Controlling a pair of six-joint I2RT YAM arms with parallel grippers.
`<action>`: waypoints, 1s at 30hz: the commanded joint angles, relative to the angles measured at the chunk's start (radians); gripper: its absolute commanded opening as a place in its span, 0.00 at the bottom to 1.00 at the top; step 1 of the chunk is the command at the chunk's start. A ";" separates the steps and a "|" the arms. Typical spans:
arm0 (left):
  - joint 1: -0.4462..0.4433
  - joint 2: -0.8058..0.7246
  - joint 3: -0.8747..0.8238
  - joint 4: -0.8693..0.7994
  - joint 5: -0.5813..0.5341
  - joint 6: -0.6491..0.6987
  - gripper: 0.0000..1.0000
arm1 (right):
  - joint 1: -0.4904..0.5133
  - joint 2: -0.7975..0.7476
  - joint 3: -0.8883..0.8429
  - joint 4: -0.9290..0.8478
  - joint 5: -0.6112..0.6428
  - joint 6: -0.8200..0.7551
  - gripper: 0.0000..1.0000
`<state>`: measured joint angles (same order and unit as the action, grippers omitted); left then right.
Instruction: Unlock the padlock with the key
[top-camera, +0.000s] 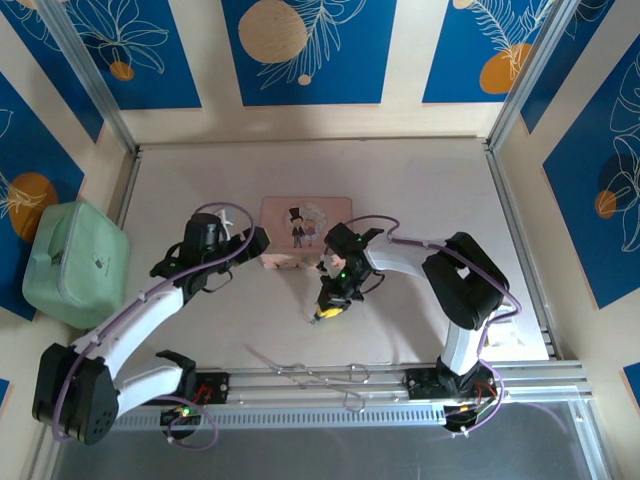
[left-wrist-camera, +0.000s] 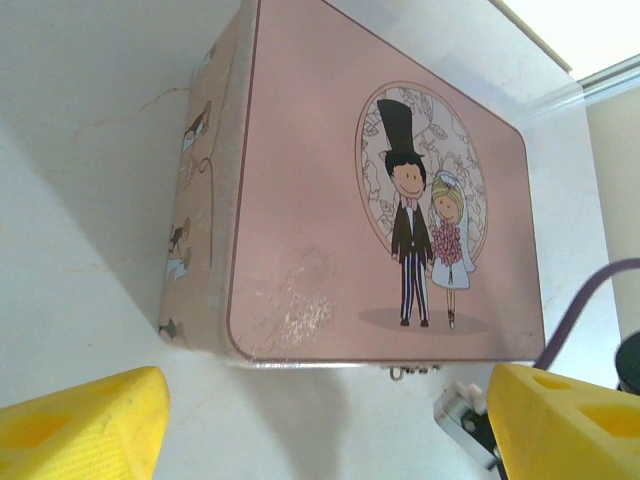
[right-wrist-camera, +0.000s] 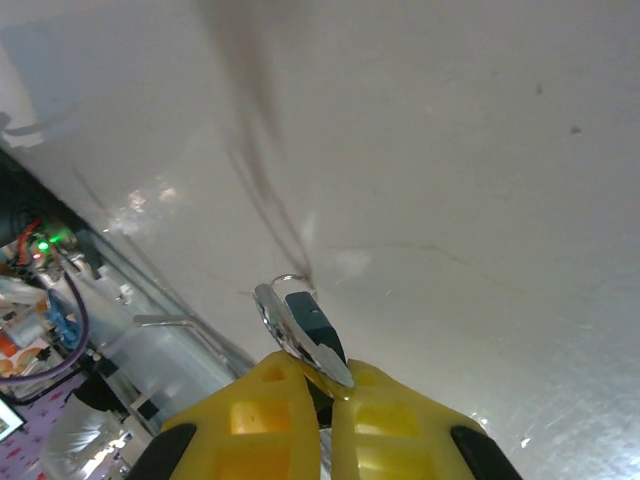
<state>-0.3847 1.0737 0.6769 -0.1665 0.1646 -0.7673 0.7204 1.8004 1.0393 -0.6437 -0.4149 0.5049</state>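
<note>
My right gripper (right-wrist-camera: 322, 385) is shut on the tiny padlock (right-wrist-camera: 316, 325), whose dark blue body sticks out past the yellow fingertips with a thin silver shackle loop at its far end. A flat shiny silver piece (right-wrist-camera: 290, 335), seemingly the key, lies against it in the same pinch. From above, the right gripper (top-camera: 326, 312) points down at the table in front of the pink tin box (top-camera: 305, 220). My left gripper (top-camera: 257, 243) stands open just left of the box's front corner. Its yellow fingers (left-wrist-camera: 85, 425) are spread wide before the box (left-wrist-camera: 330, 200), nothing between them.
A mint green case (top-camera: 75, 262) stands off the table's left edge. Long thin silver wire pieces (top-camera: 315, 374) lie near the front rail between the arm bases. The box's small front latch (left-wrist-camera: 413, 372) faces the arms. Part of the right arm (left-wrist-camera: 465, 418) shows beside the left gripper's right finger.
</note>
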 joint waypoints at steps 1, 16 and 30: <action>-0.008 -0.050 0.011 -0.076 -0.024 0.026 0.83 | 0.006 0.016 0.014 -0.013 0.033 0.001 0.11; -0.008 -0.123 0.029 -0.129 0.028 0.055 0.83 | -0.021 -0.090 0.008 -0.054 0.152 0.026 0.51; -0.091 -0.096 0.294 -0.215 0.004 0.304 0.97 | 0.063 -0.671 0.185 -0.305 0.647 0.071 0.73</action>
<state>-0.4744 0.9939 0.9123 -0.3355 0.2184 -0.5514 0.7532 1.2175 1.1976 -0.8486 0.0097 0.5610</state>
